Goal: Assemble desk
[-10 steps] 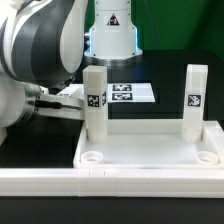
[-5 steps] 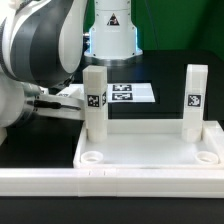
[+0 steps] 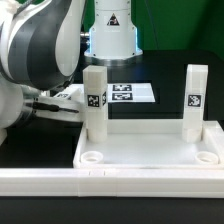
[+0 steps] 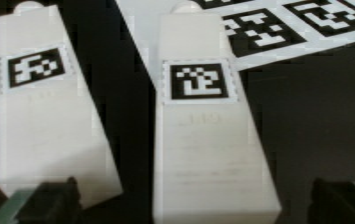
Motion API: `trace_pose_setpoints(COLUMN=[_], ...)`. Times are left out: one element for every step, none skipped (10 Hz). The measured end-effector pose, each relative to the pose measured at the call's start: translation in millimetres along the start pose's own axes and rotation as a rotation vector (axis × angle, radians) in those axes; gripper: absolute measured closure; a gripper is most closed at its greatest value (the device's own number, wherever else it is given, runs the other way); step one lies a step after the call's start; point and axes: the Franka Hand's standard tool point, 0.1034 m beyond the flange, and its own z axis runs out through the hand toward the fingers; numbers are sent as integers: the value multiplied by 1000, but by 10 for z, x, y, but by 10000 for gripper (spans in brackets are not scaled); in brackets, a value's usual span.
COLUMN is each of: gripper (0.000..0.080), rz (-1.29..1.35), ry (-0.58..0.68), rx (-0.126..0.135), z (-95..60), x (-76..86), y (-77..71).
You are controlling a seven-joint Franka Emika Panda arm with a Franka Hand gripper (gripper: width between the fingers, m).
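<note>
Saw robot arm [image 3: 35, 50] filling the exterior view's left, grey and white, above black desk [image 3: 35, 150]. Found pincer [image 3: 68, 102] lying approx. level, aimed toward the exterior view's right, tips just left of left leg [image 3: 95, 100]; couldn't tell from there whether touching. Checked wrist view: pincer [image 4: 195, 205] w/ fingertips [image 4: 46, 203] well apart, one tagged leg [image 4: 206, 120] running betw. them, both tips clear of it, so clamped on nothing. Saw 2nd tagged leg [image 4: 49, 110] just beside the first there, narrow dark strip betw. them; couldn't say which of the two matched which leg in exterior view. Caught marker board [image 4: 280, 25] beyond both, tags up.

Back in exterior view, found left leg standing upright at far-left corner of tabletop [image 3: 150, 140], tag facing near side. Located tabletop on desk, centre to right, near side: white tray, raised rim, hollow side up. Noted round sockets [image 3: 92, 157] at its near-left and near-right corners. Saw white column [image 3: 110, 30] far back, above left leg in picture, and marker board [image 3: 130, 93] lying flat on desk behind tabletop, betw. the two legs. Found right leg [image 3: 195, 100] upright at far-right corner, tag also facing near. Saw long white rail [image 3: 40, 181] across whole width, just in front of tabletop's near rim.
</note>
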Motion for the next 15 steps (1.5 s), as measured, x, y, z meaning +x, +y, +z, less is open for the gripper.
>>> trace_pose_setpoints(gripper=[151,151,151,151,238,238,437,512,512,512,512,512,512,512,512], rz=[2,3,2,2,1,1,1,1,1,1,0,0,0,-12,-38], ry=[-1,0,4,6,7,10,14,15,15,15,15,15,15,16,25], rx=[0,0,-1,-1,-1,-2,-2,-2,-2,-3,-4,-4,-4,-5,-6], z=[8,15,6,-6,-8,-11,-14,-15,-16,-16,-16,-16,-16,-24,-68], x=[0,5,10,11,12,19,28,27,28,28,28,28,28,24,1], y=[2,6,5,3,2,3,4,4,4,3,-2,-2,-2,1,-5])
